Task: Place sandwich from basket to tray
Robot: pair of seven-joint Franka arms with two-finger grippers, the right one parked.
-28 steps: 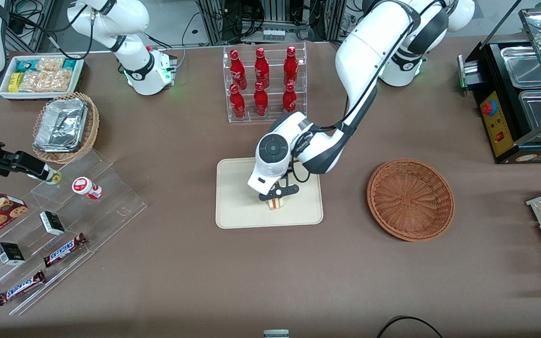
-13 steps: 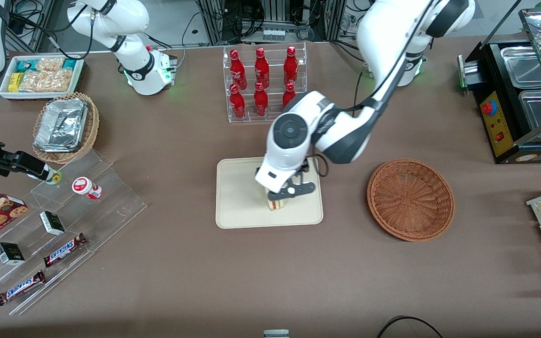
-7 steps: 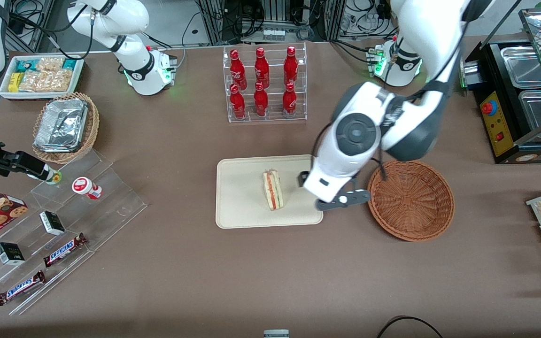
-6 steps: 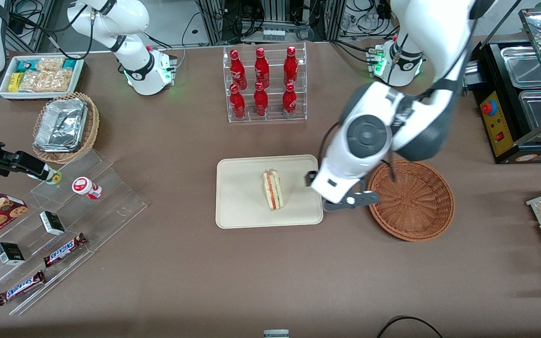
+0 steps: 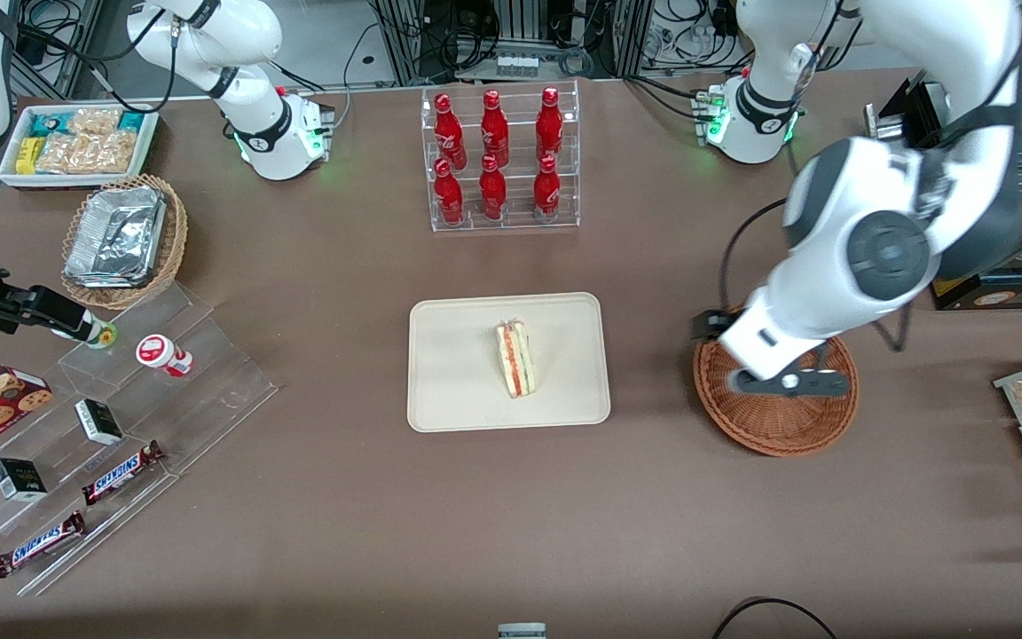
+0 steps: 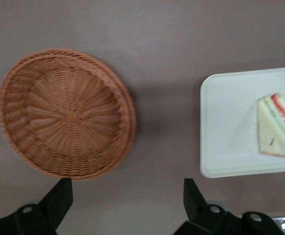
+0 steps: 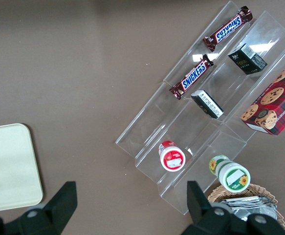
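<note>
Front view: sandwich [image 5: 516, 359] stands on the tray [image 5: 449, 390], near its middle, cut side with red and green layers facing the camera. Basket [image 5: 777, 426] holds nothing; it sits well apart from the tray, toward the working arm's end of the table. Gripper [image 5: 786, 383] hangs high above the basket, fingers spread wide, holding nothing.

Placement looks done. Step in hand is the retreat: judged best to stay high and clear of the basket rim and of the tray, so the upright wedge is not nudged over.

Hard to make out: the arm's wrist covers part of the basket's rim in the front view. In the left wrist view the sandwich [image 6: 279, 126] is cut off at the frame edge, probably resting flat against the tray [image 6: 225, 127], though contact underneath cannot be confirmed.
</note>
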